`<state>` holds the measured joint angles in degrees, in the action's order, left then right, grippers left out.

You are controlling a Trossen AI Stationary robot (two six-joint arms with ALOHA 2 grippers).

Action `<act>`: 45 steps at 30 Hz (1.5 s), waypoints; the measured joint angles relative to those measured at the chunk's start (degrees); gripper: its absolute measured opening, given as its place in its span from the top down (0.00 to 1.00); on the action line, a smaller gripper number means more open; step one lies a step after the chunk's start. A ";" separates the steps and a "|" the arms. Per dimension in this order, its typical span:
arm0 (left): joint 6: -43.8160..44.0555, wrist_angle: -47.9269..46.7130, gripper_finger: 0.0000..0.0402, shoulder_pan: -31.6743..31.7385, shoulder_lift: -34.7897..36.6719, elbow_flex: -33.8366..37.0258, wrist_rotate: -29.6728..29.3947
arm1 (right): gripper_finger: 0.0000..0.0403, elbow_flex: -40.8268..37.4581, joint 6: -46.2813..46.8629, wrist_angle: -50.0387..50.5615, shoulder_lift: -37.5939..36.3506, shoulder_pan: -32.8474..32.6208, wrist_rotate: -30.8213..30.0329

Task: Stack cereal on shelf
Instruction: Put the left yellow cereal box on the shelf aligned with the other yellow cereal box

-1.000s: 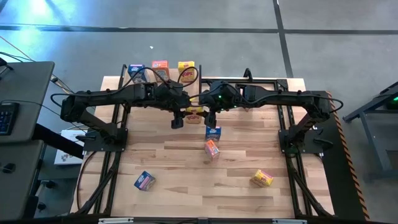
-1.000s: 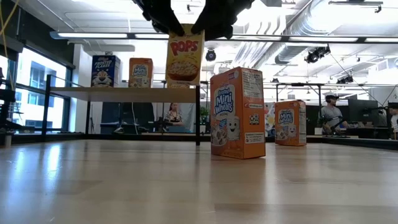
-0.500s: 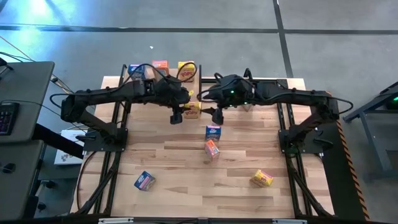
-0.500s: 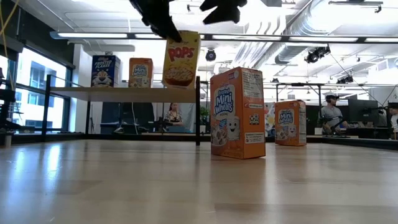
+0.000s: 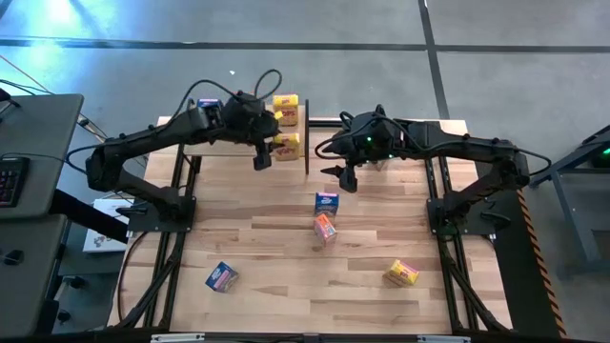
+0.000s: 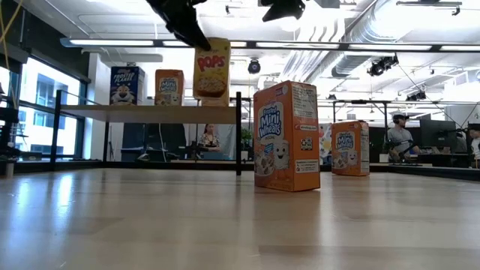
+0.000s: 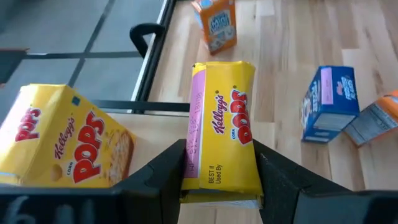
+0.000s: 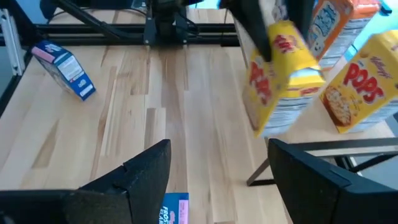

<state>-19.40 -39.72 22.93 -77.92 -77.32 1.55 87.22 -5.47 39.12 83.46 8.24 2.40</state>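
My left gripper (image 5: 270, 152) is shut on a yellow cereal box (image 5: 286, 146) and holds it in the air by the right end of the shelf (image 6: 142, 112). On the shelf stand a blue box (image 6: 126, 85), an orange box (image 6: 169, 87) and a yellow box (image 5: 286, 105), each on its bottom end. My right gripper (image 5: 344, 178) hangs open to the right of the shelf's post (image 5: 307, 143), with nothing between its fingers. A blue box (image 5: 327, 201) and an orange box (image 5: 325, 228) stand on the table nearer the front. My left gripper pinches the yellow box between its two fingers, on two opposite sides near its upper end (image 7: 219, 177). The fingers slant down from the table's left side. The box hangs below them, lifted clear, front toward the near edge, slightly tilted (image 6: 212, 67).
Another blue box (image 5: 221, 277) lies near the table's front left and a yellow one (image 5: 402, 273) at the front right. An orange box (image 6: 349, 148) stands farther back on the right. Black frame rails run along both table sides.
My right gripper has let go of the yellow box and drawn back up and toward the table's right edge. My left gripper has carried the box toward the far edge and the shelf, lifted clear; the box now tilts a little.
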 joint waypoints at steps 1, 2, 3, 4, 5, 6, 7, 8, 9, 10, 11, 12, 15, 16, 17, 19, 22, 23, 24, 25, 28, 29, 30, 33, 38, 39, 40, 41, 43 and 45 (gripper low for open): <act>-0.42 0.17 0.63 0.97 0.10 0.00 1.01 | 0.35 0.00 -0.40 -0.06 0.00 -0.04 0.33; -0.70 0.57 0.63 1.74 0.19 0.00 1.71 | 0.35 0.00 -0.84 -0.13 0.00 -0.07 0.71; -0.73 1.15 0.63 2.63 0.23 0.00 2.53 | 0.35 0.00 -1.06 -0.36 0.00 -0.08 0.97; -0.74 1.35 0.63 3.53 0.25 0.00 3.24 | 0.35 0.00 -1.08 -0.49 0.00 -0.08 1.09; -0.75 1.18 0.63 4.44 0.25 0.00 3.96 | 0.35 0.00 -1.09 -0.38 0.00 -0.08 1.11; -0.74 1.03 0.63 5.21 0.22 0.00 4.89 | 0.35 0.00 -1.16 -0.30 0.00 -0.08 1.11; -0.76 1.04 0.63 5.81 0.21 0.00 5.88 | 0.35 0.00 -1.36 -0.15 0.00 -0.08 1.11; -0.78 1.12 0.63 6.34 0.21 0.00 6.63 | 0.35 0.00 -1.65 0.13 0.00 -0.08 1.11; -0.87 1.22 0.63 6.82 0.21 0.00 6.81 | 0.35 0.00 -1.83 0.35 0.00 -0.08 1.11; -1.29 1.43 0.63 7.26 0.21 0.00 6.81 | 0.35 0.00 -2.11 0.59 0.00 -0.08 1.11; -1.93 1.65 0.63 7.65 0.21 0.00 6.87 | 0.35 0.00 -2.27 0.96 0.00 -0.08 1.11; -2.44 1.94 0.63 8.09 0.21 0.00 6.96 | 0.35 0.00 -2.36 1.28 0.00 -0.08 1.11; -4.03 3.00 0.63 9.15 0.21 0.00 7.13 | 0.35 0.00 -2.52 2.26 0.00 -0.08 1.11; -4.40 3.35 0.63 9.48 0.21 0.00 7.32 | 0.35 0.00 -2.52 2.30 0.00 -0.08 1.11; -4.79 3.86 0.63 9.79 0.21 0.00 7.54 | 0.35 0.00 -2.52 2.26 0.00 -0.08 1.19; -5.31 4.21 0.63 10.25 0.21 0.00 8.65 | 0.35 0.00 -2.55 2.26 0.00 -0.08 2.41; -5.36 4.75 0.63 10.99 0.19 0.00 10.44 | 0.35 -1.92 -3.14 0.20 -0.64 -0.08 3.90; -5.36 4.92 0.63 11.21 0.19 0.00 10.46 | 0.35 -3.43 -3.16 -0.86 -1.20 -0.08 4.34; -5.36 4.96 0.63 11.33 0.19 0.00 10.44 | 0.35 -5.24 -3.07 -2.24 -2.06 0.00 4.78; -5.50 4.91 0.63 11.46 0.19 0.00 10.46 | 0.35 -7.43 -2.86 -3.87 -3.17 0.08 4.87; -6.37 4.93 0.63 11.66 0.19 0.00 10.50 | 0.35 -14.39 -1.78 -8.58 -7.46 0.39 4.98; -6.40 4.93 0.63 11.66 0.13 0.00 10.50 | 0.35 -16.78 -0.86 -10.36 -9.10 0.41 4.96; -6.44 5.00 0.63 11.66 0.01 0.00 10.50 | 0.35 -19.05 -0.39 -11.89 -10.67 0.41 4.96; -7.49 4.97 0.63 11.68 -0.24 0.00 10.50 | 0.35 -25.88 1.62 -16.67 -15.86 0.22 4.93; -8.87 5.49 0.63 11.71 -1.67 -0.04 10.90 | 0.35 -36.69 4.15 -24.40 -24.17 -0.59 4.94; -9.18 5.50 0.63 11.73 -1.92 -0.04 10.90 | 0.35 -38.60 4.17 -25.63 -25.77 -0.79 4.93; -9.36 5.52 0.63 11.74 -2.10 -0.04 10.89 | 0.35 -40.40 4.32 -26.45 -27.29 -0.92 4.93; -9.56 5.49 0.63 11.86 -2.28 -0.04 10.86 | 0.35 -42.27 5.15 -27.74 -28.74 -1.04 4.93; -9.77 5.62 0.63 12.13 -2.51 -0.04 10.85 | 0.35 -45.69 6.78 -29.48 -31.37 -1.25 4.89; -9.79 6.41 0.63 12.62 -2.70 -0.04 10.85 | 0.35 -48.97 8.03 -31.59 -33.87 -1.46 4.90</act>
<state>-29.18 -33.30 35.55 -80.62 -77.36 12.40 38.25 2.56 7.53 49.59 6.78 7.30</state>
